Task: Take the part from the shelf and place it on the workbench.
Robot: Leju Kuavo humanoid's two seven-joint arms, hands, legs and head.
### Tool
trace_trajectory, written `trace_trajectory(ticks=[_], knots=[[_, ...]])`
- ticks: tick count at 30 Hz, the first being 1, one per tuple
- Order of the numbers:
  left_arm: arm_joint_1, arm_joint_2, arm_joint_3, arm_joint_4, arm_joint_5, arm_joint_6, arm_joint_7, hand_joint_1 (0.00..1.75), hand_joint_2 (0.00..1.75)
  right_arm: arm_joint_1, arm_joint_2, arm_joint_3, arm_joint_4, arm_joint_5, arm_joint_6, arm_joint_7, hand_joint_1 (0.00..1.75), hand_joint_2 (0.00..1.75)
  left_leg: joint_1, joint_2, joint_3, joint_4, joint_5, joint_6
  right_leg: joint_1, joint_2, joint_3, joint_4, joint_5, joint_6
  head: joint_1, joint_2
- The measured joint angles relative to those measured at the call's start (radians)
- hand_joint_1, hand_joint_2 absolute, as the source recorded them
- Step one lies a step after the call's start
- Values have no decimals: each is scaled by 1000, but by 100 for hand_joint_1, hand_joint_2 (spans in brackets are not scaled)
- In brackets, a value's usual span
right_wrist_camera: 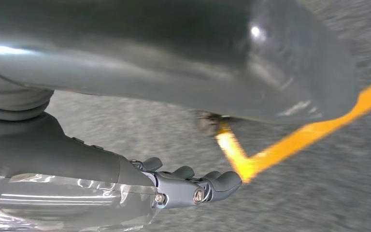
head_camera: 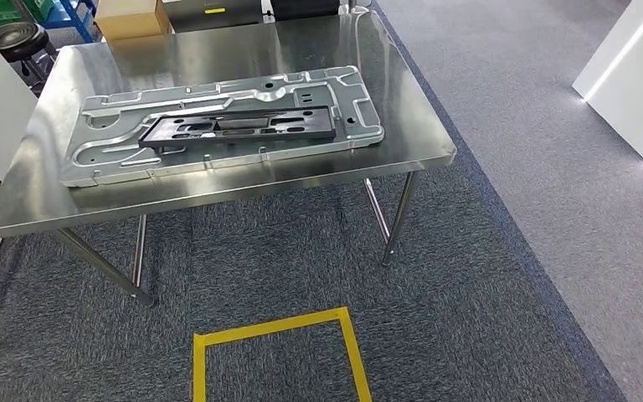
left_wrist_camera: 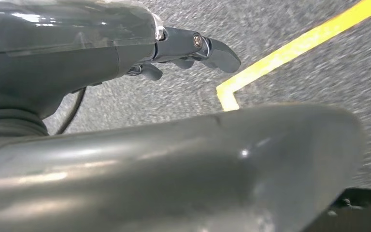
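While the black part lies on the grey panel on the worktop, we find both hands, left and right, hanging released above carpet; we judge a bumped worktop could shift it.

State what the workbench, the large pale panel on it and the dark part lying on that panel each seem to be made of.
Workbench: likely stainless steel, brushed and glossy; it mirrors its surroundings.
Pale panel: seemingly pressed sheet metal, dull grey, with stamped ribs and holes.
Dark part: matte black, perhaps moulded plastic or coated metal; the look leaves it open.
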State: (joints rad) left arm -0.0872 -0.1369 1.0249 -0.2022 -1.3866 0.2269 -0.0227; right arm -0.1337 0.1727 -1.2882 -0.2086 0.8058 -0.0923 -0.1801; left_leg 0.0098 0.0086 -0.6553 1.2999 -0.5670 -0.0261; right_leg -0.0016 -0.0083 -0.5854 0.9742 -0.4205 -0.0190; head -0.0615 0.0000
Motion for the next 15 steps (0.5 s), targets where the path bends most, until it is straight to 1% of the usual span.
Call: trace_trajectory(ticks=[1, 2, 3, 4, 5, 6, 7, 8, 9, 10, 11, 12, 13, 14, 15], knots=[[-1, 0, -3, 0, -2, 0, 0, 0, 0, 0, 7, 0, 3, 8, 1, 12, 0, 0, 0, 0, 42, -39, 32, 3, 1, 0, -19, 5, 11, 2, 0, 0], [-3, 1, -6, 0, -3, 0, 0, 0, 0, -2, 13, 1, 5, 14, 2, 21, 0, 0, -1, -1, 100, -106, 49, 7, 1, 1, -35, 12, 21, 4, 0, 0], [-6, 1, -9, 0, -4, 0, 0, 0, 0, -3, 19, 2, 7, 20, 4, 26, 0, 0, -3, -1, 164, -193, 45, 13, 3, 2, -49, 19, 30, 8, 0, 0], [-9, 2, -12, -1, -4, 0, -1, 0, 0, -4, 24, 3, 8, 25, 6, 29, 0, 0, -5, -1, 213, -266, 31, 19, 3, 1, -58, 24, 41, 12, 0, 0], [-11, 3, -15, -1, -4, 0, -1, 0, 0, -5, 28, 4, 10, 31, 8, 32, 0, 0, -8, -2, 243, -316, 15, 26, 4, 1, -63, 27, 51, 18, 0, 0], [-12, 3, -16, -1, -4, 0, -2, 0, 0, -5, 31, 5, 11, 36, 11, 36, 0, 0, -12, -2, 252, -339, 8, 32, 3, 0, -66, 25, 62, 23, 0, 0], [-11, 3, -17, -1, -4, 0, -2, 0, 0, -4, 33, 7, 12, 40, 12, 41, 0, 0, -11, 0, 244, -340, 15, 39, 3, -1, -67, 22, 74, 29, 0, 0], [-10, 3, -18, -1, -4, -1, -1, 0, 0, -3, 34, 8, 12, 43, 14, 46, 0, 0, -10, 2, 235, -340, 27, 46, 1, 1, -72, 24, 71, 34, 0, 0], [-8, 3, -19, -1, -4, -2, 0, 0, 0, -2, 34, 10, 12, 45, 13, 51, 0, 0, -8, 5, 223, -341, 41, 53, 0, 4, -80, 41, 45, 40, 0, 0], [-7, 2, -20, -1, -4, -3, 1, 0, 0, -1, 34, 12, 13, 46, 12, 55, 0, 0, -5, 7, 208, -343, 57, 60, -2, 6, -93, 80, -3, 44, 0, 0], [-8, 2, -21, -1, -4, -4, 2, 0, 0, 0, 34, 14, 13, 46, 10, 58, 0, 0, -6, 9, 190, -342, 72, 65, -5, 7, -107, 137, -65, 49, 0, 0], [-7, 2, -22, -1, -4, -5, 3, 0, 0, 1, 34, 15, 13, 47, 8, 60, 0, 0, -6, 9, 171, -341, 86, 67, -7, 7, -121, 205, -121, 53, 0, 0], [-7, 1, -23, -1, -4, -6, 3, 0, 0, 2, 35, 15, 13, 47, 6, 61, 0, 0, -7, 10, 152, -339, 100, 67, -9, 7, -128, 268, -151, 57, 0, 0], [-7, 0, -24, -1, -4, -7, 3, 0, 0, 2, 35, 16, 13, 47, 5, 62, 0, 0, -8, 11, 132, -336, 114, 66, -10, 7, -125, 310, -151, 60, 0, 0], [-7, 0, -24, -1, -4, -7, 3, 0, 0, 2, 35, 16, 13, 47, 4, 65, 0, 0, -8, 12, 111, -332, 128, 64, -12, 7, -108, 325, -130, 61, 0, 0]])
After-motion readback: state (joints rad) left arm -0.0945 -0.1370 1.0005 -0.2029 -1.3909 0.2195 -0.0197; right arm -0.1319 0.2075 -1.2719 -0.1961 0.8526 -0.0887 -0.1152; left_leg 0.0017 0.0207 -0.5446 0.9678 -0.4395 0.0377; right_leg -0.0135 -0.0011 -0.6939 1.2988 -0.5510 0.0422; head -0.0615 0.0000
